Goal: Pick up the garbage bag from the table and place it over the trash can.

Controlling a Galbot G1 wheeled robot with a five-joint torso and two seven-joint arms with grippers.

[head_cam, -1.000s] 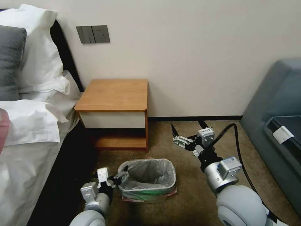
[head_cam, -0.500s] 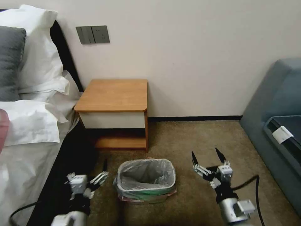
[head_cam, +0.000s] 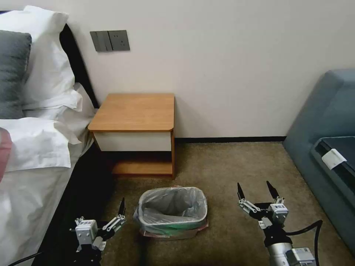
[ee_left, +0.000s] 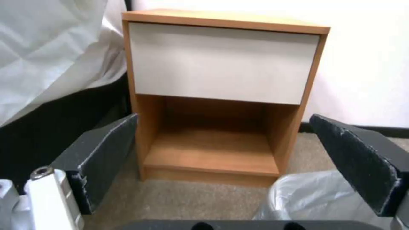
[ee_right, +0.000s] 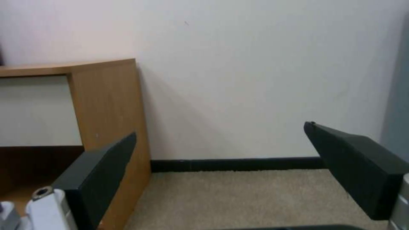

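The garbage bag (head_cam: 173, 201) lines the trash can (head_cam: 168, 228) on the carpet in front of the table (head_cam: 133, 111). Its grey film is folded over the rim, and a pinkish edge lies at the can's base. The tabletop is bare. My left gripper (head_cam: 105, 218) hovers open just left of the can, apart from it. In the left wrist view the left gripper (ee_left: 223, 119) faces the table (ee_left: 221, 60), with the bag (ee_left: 306, 195) beside one finger. My right gripper (head_cam: 255, 188) hangs open over the carpet right of the can, holding nothing. The right gripper (ee_right: 220, 130) faces the wall.
A bed with white pillows (head_cam: 40, 92) and a dark base (head_cam: 85, 184) lies on the left, close to my left arm. A blue-grey sofa (head_cam: 325, 140) stands on the right. Open carpet (head_cam: 222, 166) lies between the table and the sofa.
My left gripper has left the can's rim and drawn back, open. The right gripper has dropped from near the table's corner to low on the right. The bag stays on the can.
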